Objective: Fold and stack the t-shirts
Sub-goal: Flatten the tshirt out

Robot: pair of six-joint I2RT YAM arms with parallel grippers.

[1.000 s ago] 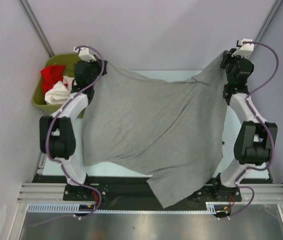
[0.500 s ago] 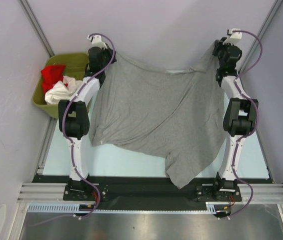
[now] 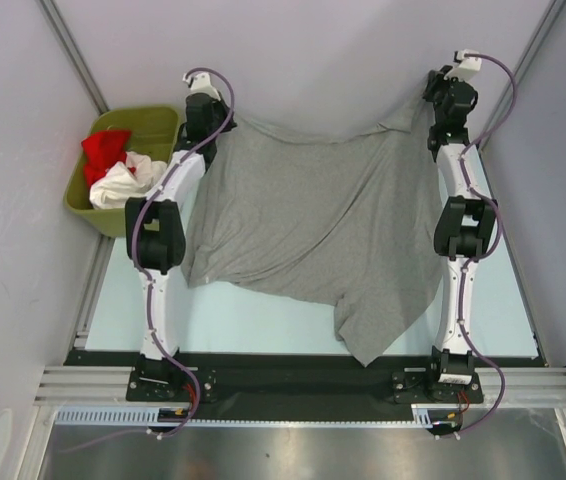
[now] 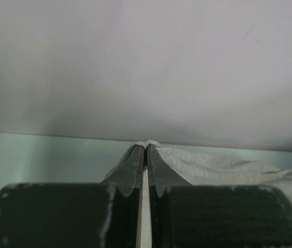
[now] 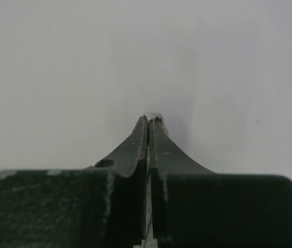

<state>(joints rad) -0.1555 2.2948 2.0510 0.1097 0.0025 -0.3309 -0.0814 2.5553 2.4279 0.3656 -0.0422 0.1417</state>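
A large heather-grey t-shirt (image 3: 313,215) lies spread across the table, stretched between my two arms at the far edge, its near corner (image 3: 368,345) trailing toward the front. My left gripper (image 3: 213,118) is shut on the shirt's far left corner; in the left wrist view, grey cloth (image 4: 213,165) is pinched at the fingertips of that gripper (image 4: 146,145). My right gripper (image 3: 441,100) is shut on the far right corner, and the right wrist view shows a tuft of cloth (image 5: 154,115) at the tips of the right gripper (image 5: 150,120). A red t-shirt (image 3: 106,148) and a white t-shirt (image 3: 123,183) sit crumpled in the bin.
An olive-green bin (image 3: 153,117) stands at the far left beside the table. The pale green table top (image 3: 253,315) shows in front of the shirt. The back wall (image 3: 313,60) is close behind both grippers, and side walls flank the table.
Both arms have stretched out toward the far edge, dragging the grey shirt with them. Most of its near hem has slid onto the table, but the near corner still laps over the front rail.
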